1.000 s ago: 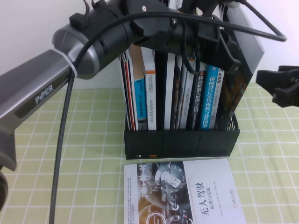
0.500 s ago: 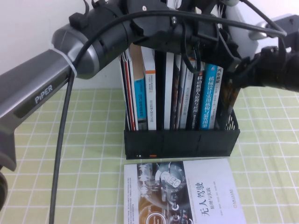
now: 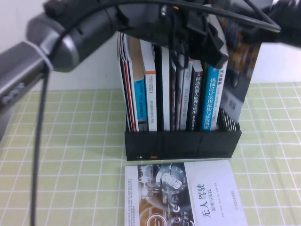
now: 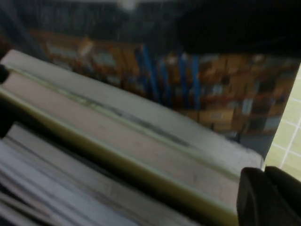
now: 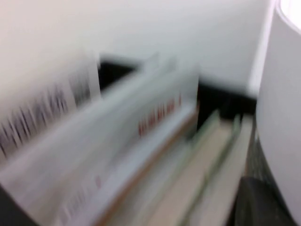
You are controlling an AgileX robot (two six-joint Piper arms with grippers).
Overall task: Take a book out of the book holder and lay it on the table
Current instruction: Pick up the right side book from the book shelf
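Observation:
A black book holder (image 3: 183, 146) stands mid-table with several upright books. The rightmost book (image 3: 237, 70), with an orange and blue patterned cover, leans right and sits higher than its neighbours. It also shows in the left wrist view (image 4: 197, 89), with the next book's page edge below the cover. My left gripper (image 3: 211, 44) reaches across from the left and sits at the tops of the books, against that book's top (image 4: 268, 197). My right gripper (image 3: 282, 21) is at the top right, just above and beside the same book (image 5: 258, 202). Another book (image 3: 183, 193) lies flat on the table before the holder.
A green checked cloth (image 3: 70, 155) covers the table on both sides of the holder. A white wall (image 3: 84, 75) rises close behind. The left arm's cable (image 3: 40, 141) hangs down at the left.
The right arm swung in from the right edge, then rose to the top right above the holder. The left arm lifted. The rightmost book now sits higher and shows its patterned cover.

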